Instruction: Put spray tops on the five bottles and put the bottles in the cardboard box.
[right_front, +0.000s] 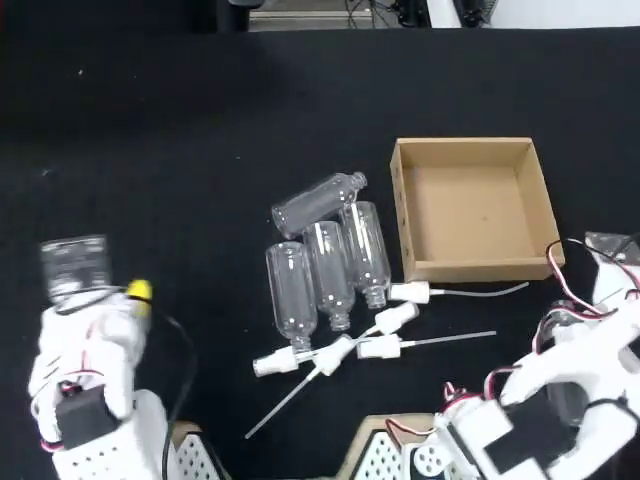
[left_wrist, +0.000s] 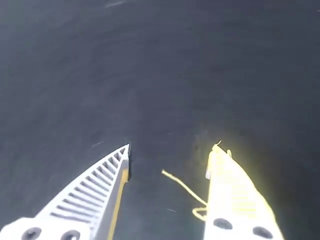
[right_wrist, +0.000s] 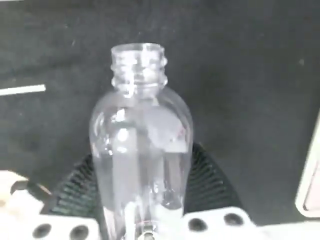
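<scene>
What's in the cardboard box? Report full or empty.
Empty. The cardboard box shows a bare floor in the high view, with nothing inside.

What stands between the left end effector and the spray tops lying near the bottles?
Nothing visible does. The left end effector is open over the bare black table, and the stretch from it to the nearest spray top holds no object. The loose bottles lie off that line, on the far side of the spray tops.

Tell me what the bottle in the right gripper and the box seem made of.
Bottle: likely clear, glossy plastic; the dark table shows through it and highlights glint on its shoulder. Cardboard box: matte brown cardboard, dull with no shine.
</scene>
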